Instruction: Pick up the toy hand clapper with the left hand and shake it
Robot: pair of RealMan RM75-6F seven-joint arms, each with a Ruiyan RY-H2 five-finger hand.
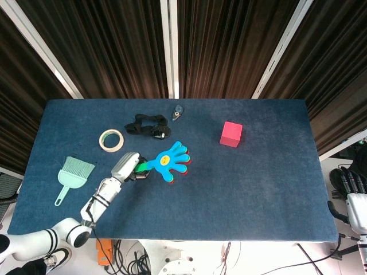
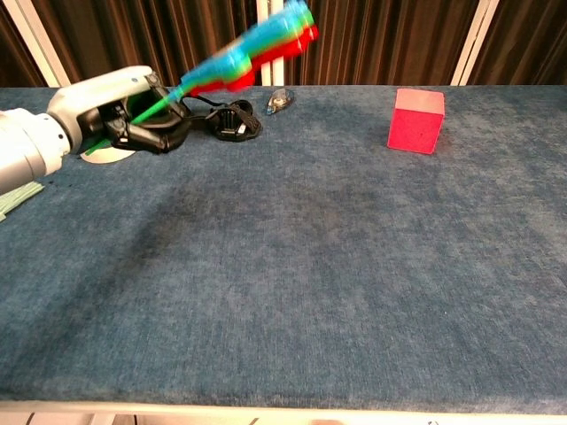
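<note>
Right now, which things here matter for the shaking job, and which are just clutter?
In the job:
left robot hand
toy hand clapper, held up off the table

Lying about:
red cube
tape roll
black strap
green brush

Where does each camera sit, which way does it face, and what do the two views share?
Head view: high above the near edge, looking steeply down on the table; shows the left hand with its forearm, and the right hand off the table's right end.
Chest view: low at the near edge, looking across; shows only the left hand.
Shared: toy hand clapper, red cube, black strap.
</note>
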